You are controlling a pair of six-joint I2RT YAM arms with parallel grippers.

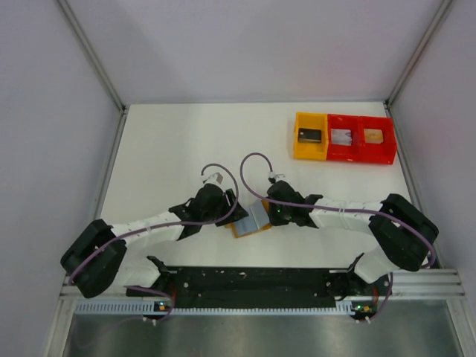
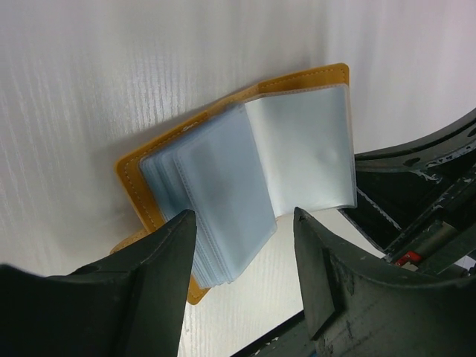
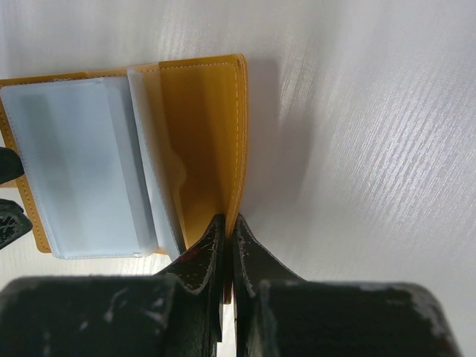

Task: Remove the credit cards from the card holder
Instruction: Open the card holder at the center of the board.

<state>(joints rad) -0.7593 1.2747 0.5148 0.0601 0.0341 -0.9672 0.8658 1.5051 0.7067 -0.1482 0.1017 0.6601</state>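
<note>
Here the card holder (image 1: 251,221) lies open on the white table (image 1: 171,149), near the front edge and between the two arms. Its tan cover faces down and its pale grey-blue leaves face up.

The right tool (image 3: 229,222) is clamped on the card holder. Its two fingers are pressed together on the edge of the tan cover flap, which stands up slightly from the table in the right wrist view. In the top view this tool (image 1: 271,216) sits just at the holder's right side.

The left tool (image 2: 244,217) has its fingers apart. They stand one on each side of the near corner of the fanned stack of credit cards (image 2: 216,186). Whether either finger touches the stack I cannot tell. The cards are in the holder, overlapping like pages, and one clear leaf is folded out to the right.

Well apart from all this, at the far right of the table, a yellow tray (image 1: 310,136) stands touching the red trays (image 1: 361,137), each holding a small rectangle.
</note>
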